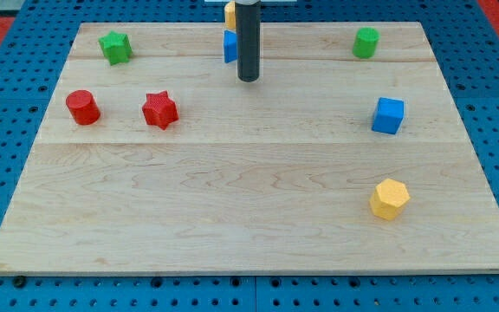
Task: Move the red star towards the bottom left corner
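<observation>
The red star (159, 110) lies on the wooden board (232, 208) at the view's left, above the middle. My tip (248, 79) is at the view's top centre, to the right of the red star and above it, well apart from it. The rod hides part of a blue block (230, 47) and a yellow block (229, 13) just to its left; their shapes cannot be made out.
A red cylinder (82, 107) stands left of the red star. A green star (115, 47) is at the top left, a green cylinder (366, 42) at the top right. A blue cube (388, 115) and a yellow hexagon (389, 198) are at the right.
</observation>
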